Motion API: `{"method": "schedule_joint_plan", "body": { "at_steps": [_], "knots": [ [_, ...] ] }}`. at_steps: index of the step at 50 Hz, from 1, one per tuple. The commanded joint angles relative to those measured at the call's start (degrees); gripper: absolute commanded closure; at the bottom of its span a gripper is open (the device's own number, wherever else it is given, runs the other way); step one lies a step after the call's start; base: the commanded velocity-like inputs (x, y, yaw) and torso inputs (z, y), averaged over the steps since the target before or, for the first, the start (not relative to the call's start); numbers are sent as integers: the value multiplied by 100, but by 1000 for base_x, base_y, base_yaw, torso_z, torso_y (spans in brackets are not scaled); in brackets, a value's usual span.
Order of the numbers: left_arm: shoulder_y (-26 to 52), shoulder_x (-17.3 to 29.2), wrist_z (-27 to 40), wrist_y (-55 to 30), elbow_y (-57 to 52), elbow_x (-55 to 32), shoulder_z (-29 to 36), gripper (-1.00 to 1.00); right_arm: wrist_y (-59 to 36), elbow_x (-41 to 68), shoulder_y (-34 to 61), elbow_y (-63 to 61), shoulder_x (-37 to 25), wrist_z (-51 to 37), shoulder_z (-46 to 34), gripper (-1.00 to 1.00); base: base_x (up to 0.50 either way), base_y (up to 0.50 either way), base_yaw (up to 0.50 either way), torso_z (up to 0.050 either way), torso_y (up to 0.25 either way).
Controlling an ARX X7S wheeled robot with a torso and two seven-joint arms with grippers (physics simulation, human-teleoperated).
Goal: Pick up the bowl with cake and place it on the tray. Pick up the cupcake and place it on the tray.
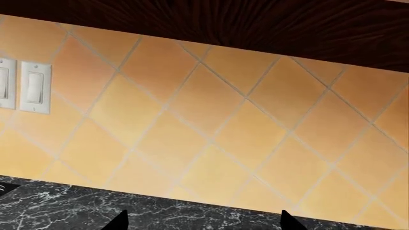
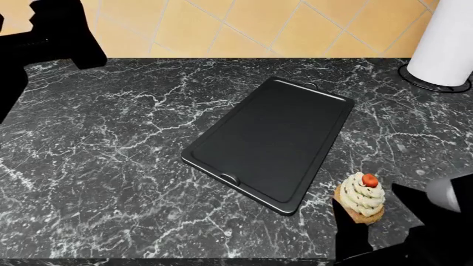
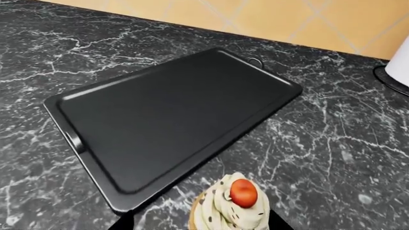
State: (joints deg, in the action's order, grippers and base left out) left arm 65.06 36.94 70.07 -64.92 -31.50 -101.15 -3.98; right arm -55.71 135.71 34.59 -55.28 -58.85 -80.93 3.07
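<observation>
Black marble worktop (image 2: 111, 155) w/ white veins. Flat on it: black tray (image 2: 272, 141), set at an angle, mid; cupcake (image 2: 361, 198) just beside tray's near corner; paper-towel roll (image 2: 446, 41) far right.

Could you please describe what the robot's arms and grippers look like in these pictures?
Both arms render as flat matte black with almost no surface detail. The left arm is a blocky, angular black silhouette. The right gripper has broad, flat-sided black fingers, and a rounded light grey part sits on the right arm just behind them. The left gripper shows only two pointed black fingertips. No cables or markings are visible.
</observation>
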Motion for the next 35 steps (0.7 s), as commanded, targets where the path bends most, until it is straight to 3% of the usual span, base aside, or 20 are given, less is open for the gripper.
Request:
{"method": "schedule_joint_plan", "body": {
  "at_steps": [1,35],
  "knots": [
    [-24,34,-3,59,-39,-11,47,-100,-71,-137,-228,-9,16,101,128,-100,0,0,0,0,0],
    [-48,127,-18,208,-86,-44,165,-100,-355,-695,-328,352,138,365,97,-100,0,0,0,0,0]
  ]
}}
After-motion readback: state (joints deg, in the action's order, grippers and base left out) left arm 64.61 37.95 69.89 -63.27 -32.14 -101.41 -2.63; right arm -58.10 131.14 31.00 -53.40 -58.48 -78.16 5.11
